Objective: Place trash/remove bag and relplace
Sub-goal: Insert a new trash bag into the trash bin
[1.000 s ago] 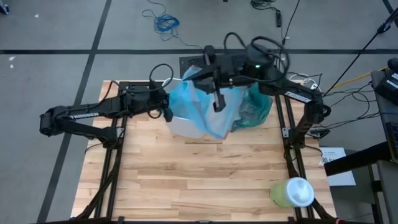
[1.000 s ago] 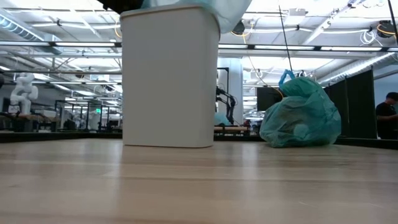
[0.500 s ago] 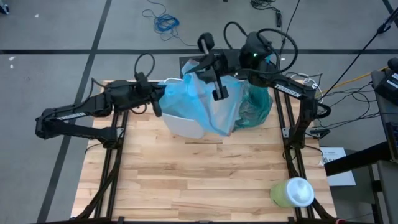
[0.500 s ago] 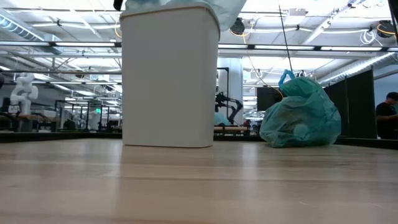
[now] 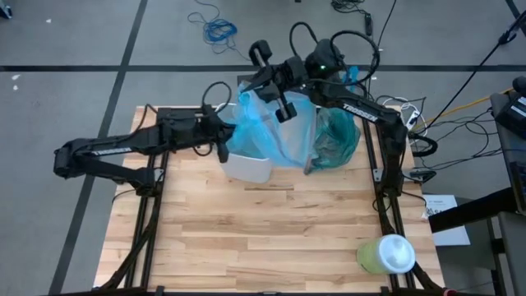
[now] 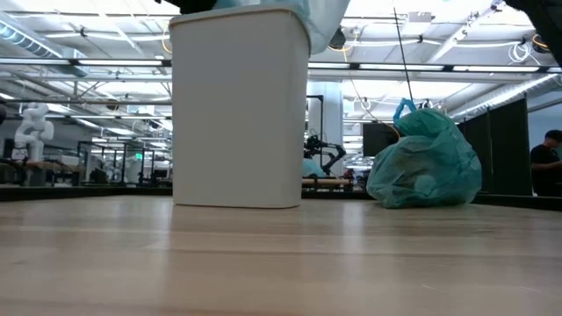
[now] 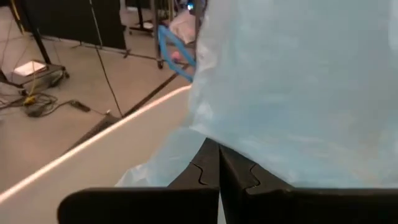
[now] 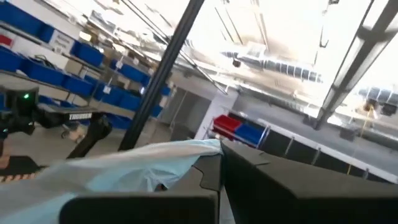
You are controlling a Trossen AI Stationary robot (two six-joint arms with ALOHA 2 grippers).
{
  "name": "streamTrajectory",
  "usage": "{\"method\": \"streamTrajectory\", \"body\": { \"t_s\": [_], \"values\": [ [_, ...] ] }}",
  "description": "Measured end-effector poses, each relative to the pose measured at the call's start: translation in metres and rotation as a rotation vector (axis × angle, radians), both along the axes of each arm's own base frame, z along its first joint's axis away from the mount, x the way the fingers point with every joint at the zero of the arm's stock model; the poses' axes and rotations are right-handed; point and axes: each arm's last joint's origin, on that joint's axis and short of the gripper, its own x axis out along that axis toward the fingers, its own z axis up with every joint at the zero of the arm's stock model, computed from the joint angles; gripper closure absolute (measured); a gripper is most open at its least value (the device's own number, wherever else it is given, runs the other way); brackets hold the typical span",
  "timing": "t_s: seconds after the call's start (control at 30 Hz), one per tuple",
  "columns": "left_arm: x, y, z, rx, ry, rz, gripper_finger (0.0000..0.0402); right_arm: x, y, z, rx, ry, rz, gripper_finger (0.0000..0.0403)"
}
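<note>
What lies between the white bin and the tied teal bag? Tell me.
Low view: bare wooden table between white bin and teal bag; they stand apart.

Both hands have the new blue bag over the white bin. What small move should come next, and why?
Probably spread the hands apart and lower the pale blue bag over the rim of the bin. The left hand and the right hand each pinch an edge, the bag is bunched above the bin, and the full green bag sits beside it.

Sky-blue bag (image 5: 267, 131) draped over bin top; tied teal bag (image 6: 424, 160) on table beside.
</note>
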Motion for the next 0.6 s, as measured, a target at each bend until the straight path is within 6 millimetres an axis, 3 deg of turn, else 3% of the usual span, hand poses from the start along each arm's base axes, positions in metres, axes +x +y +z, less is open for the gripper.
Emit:
{"method": "streamTrajectory", "body": {
  "t_s": [0.23, 0.4, 0.6],
  "values": [
    [0.010, 0.002, -0.008, -0.006, 0.034, 0.004, 0.0402, 0.010, -0.019, -0.014, 0.024, 0.024, -0.021, 0.0403],
    [-0.005, 0.001, 0.004, 0.040, -0.013, 0.057, 0.0402, 0.022, -0.027, -0.030, 0.052, 0.072, -0.031, 0.0403],
    [-0.033, -0.006, 0.025, 0.073, -0.111, 0.053, 0.0402, 0.024, -0.028, -0.033, 0.079, 0.115, -0.027, 0.0403]
  ]
}}
